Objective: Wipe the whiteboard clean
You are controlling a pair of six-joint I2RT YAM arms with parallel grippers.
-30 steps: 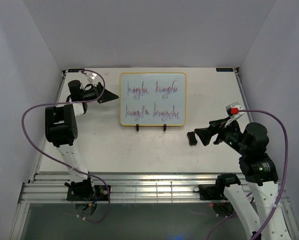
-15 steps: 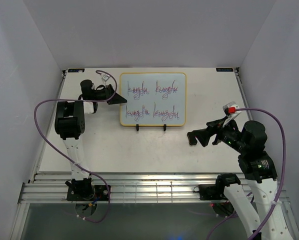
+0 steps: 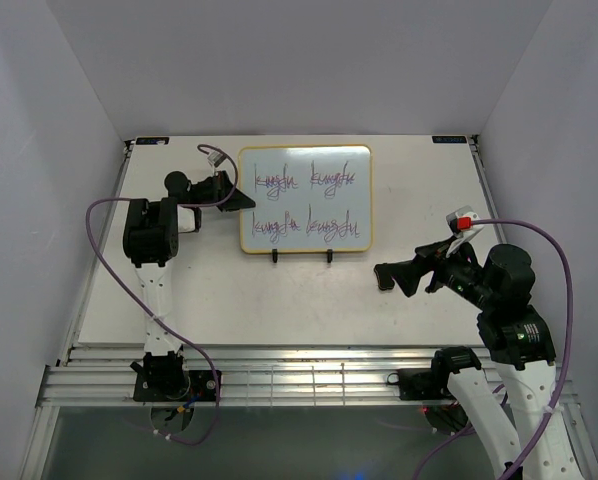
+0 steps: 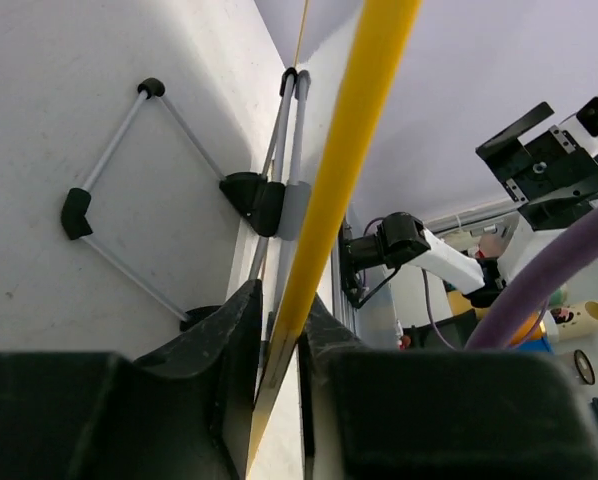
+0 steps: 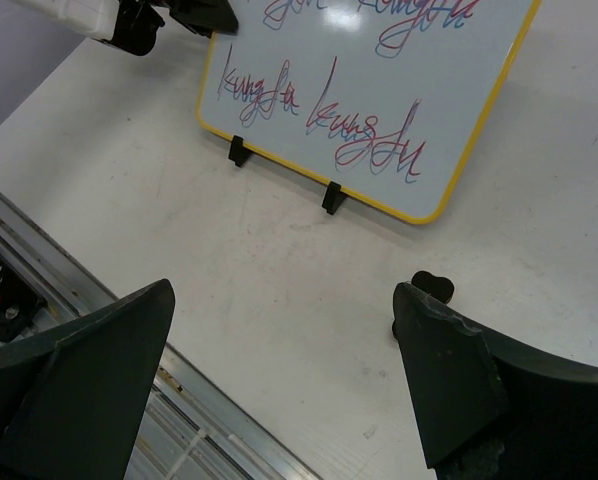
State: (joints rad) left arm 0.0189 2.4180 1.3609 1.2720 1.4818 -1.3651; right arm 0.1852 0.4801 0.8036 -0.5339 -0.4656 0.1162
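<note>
At 4 o'clock from the board, nearest the arm bases, the right claw (image 5: pixel 284 295) hangs over the table (image 3: pixel 229 290) with its 2 fingers spread wide and nothing between them. The black eraser (image 5: pixel 426 290) lies just beside its right finger, not yet picked up.

Further back, mid-table, stands the board (image 3: pixel 306 198). It rests on 2 black feet (image 3: pixel 274 256) along its 6 o'clock edge, with 2 rows of red-purple writing untouched.

At the board's 9 o'clock edge, the left claw (image 4: pixel 282 310) straddles the yellow frame with 1 finger on each face. The gap is very narrow, but I cannot tell whether it pinches.

The board looks light and stiff, with a slick glossy face. On small feet and a thin wire prop (image 4: pixel 109 210) behind, it would probably slide or tip under a wiping push. The frame edge is the sensible hold, clear of the writing, bracing against the stroke.
</note>
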